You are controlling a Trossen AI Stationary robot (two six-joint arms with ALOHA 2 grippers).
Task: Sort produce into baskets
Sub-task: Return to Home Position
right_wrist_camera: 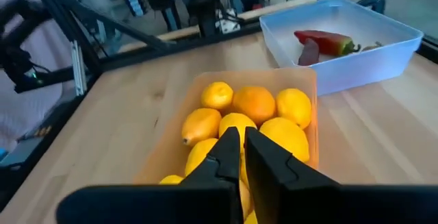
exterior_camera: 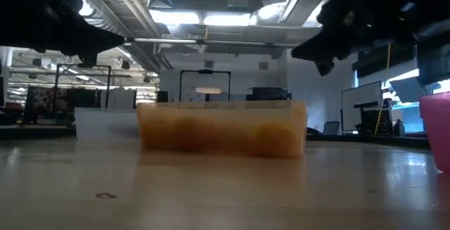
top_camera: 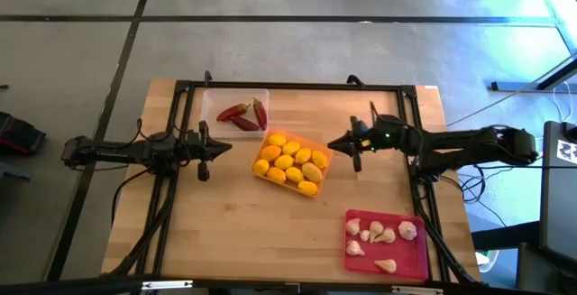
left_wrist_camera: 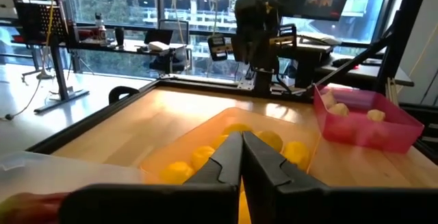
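The orange tray (top_camera: 321,176) at the table's middle holds several yellow lemons (top_camera: 290,162); it also shows in the right wrist view (right_wrist_camera: 179,132) and the low view (exterior_camera: 222,127). The clear tray (top_camera: 211,104) at the far side holds dark red chili peppers (top_camera: 245,115). The red-pink tray (top_camera: 410,265) at the near right holds whitish garlic bulbs (top_camera: 379,235). My left gripper (top_camera: 229,149) is shut and empty, above the table left of the orange tray. My right gripper (top_camera: 330,143) is shut and empty, above the table right of that tray.
A black frame (top_camera: 297,87) runs along the table's far edge and sides. Bare wood lies at the near left (top_camera: 225,232) and between the orange and red-pink trays.
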